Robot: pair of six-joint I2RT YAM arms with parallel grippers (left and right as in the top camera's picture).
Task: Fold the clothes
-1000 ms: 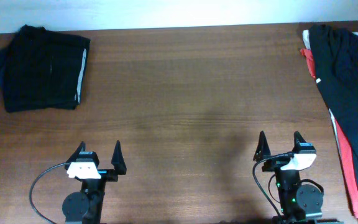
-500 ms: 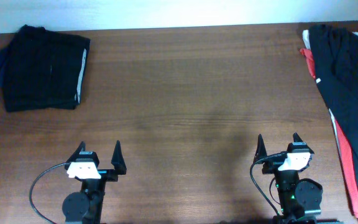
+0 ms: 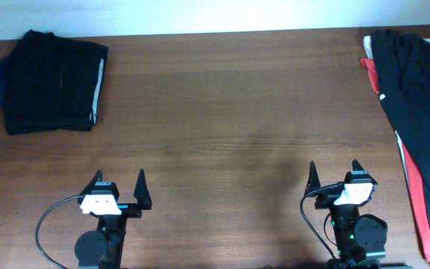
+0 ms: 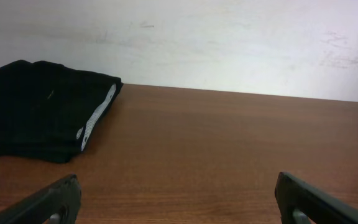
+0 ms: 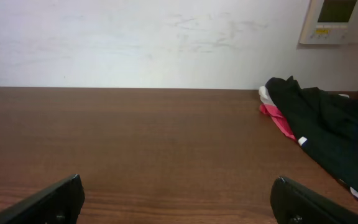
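Folded black clothes point(image 3: 51, 82), dark heap point(image 3: 420, 97), wall panel point(image 5: 344, 22) text illegible

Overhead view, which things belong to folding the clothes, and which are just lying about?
Job: folded black garment; unfolded black and red pile; left gripper and right gripper, both open.
Lying about: wall control panel, seen only from the right wrist.

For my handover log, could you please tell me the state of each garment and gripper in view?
black garment: folded, lying flat at far left.
black and red clothes: unfolded, heaped along the right edge.
left gripper: open, empty.
right gripper: open, empty.
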